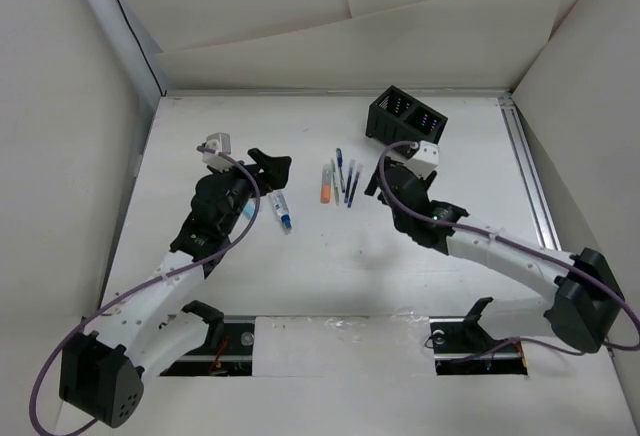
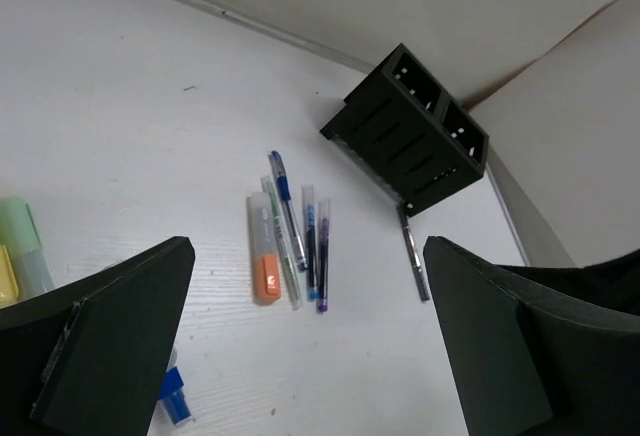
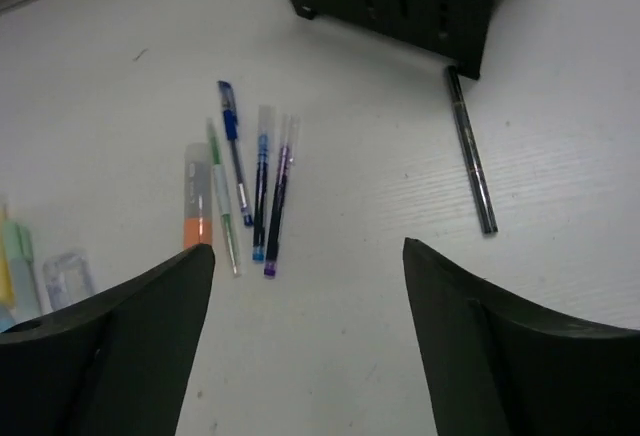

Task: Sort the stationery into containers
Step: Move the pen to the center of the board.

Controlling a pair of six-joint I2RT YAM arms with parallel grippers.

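Pick step starting; nothing sorted yet. Left gripper point(image 2: 310, 356) hovering near stubby markers point(image 1: 281, 210), fingers spread, empty. Right gripper point(image 3: 310, 336) hanging near pen cluster point(image 3: 262, 181), spread, empty. Dark pen point(image 3: 470, 151) lying just beside black organiser point(image 2: 400, 146). Next move probably calling for descending and pinching one pen.

Soft even light, faint shadows, sharp top view, dimmer greyish wrist views
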